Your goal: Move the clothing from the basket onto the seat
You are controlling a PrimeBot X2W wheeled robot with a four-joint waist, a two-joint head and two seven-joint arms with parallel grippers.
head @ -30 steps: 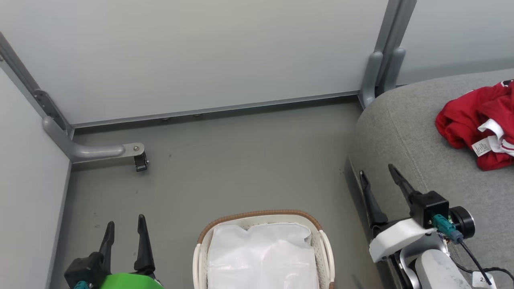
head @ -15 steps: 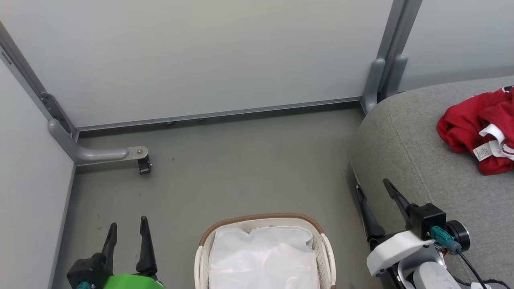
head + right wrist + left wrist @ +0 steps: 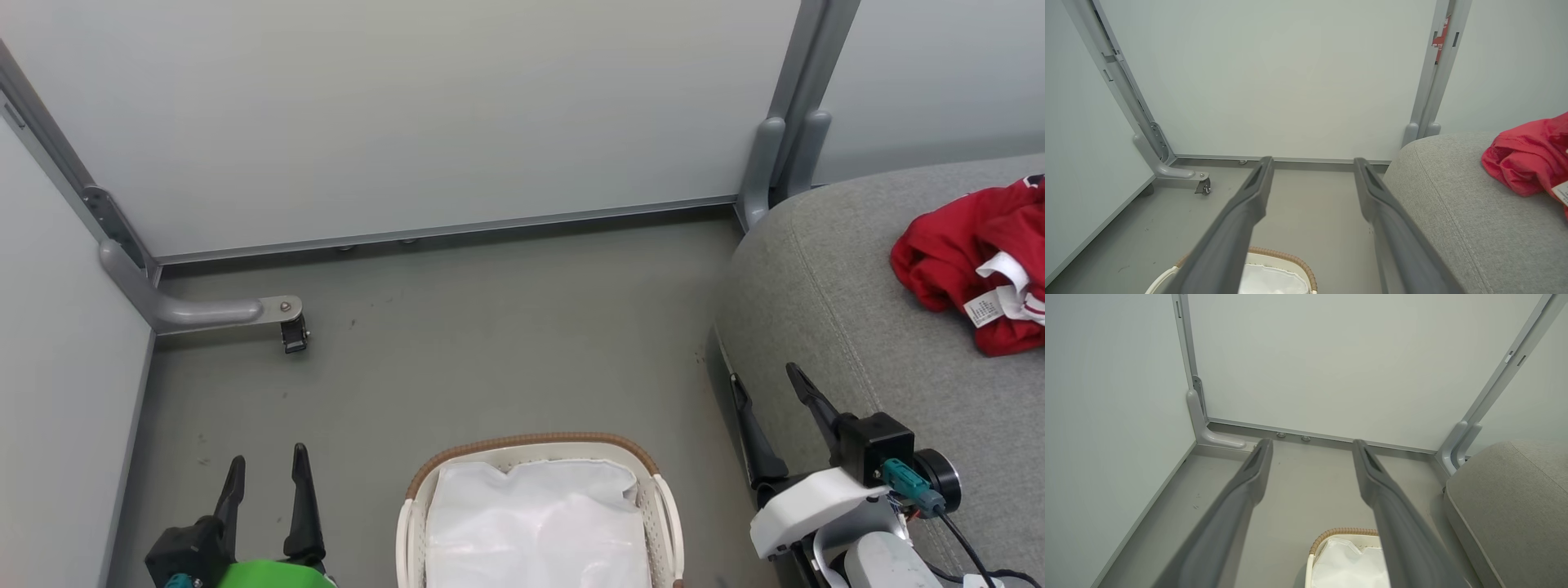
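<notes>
While clothing (image 3: pixel 939 245) lies crumpled on seat (image 3: pixel 833 294), basket (image 3: pixel 522 439) upright.

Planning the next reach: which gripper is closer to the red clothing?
The right gripper, beside the seat where the clothing lies; the left gripper is on the other side of the basket.

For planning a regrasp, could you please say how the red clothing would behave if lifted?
The clothing lies crumpled in soft folds on the seat, so it would probably hang floppy. Its thin-looking fabric suggests light weight.
</notes>
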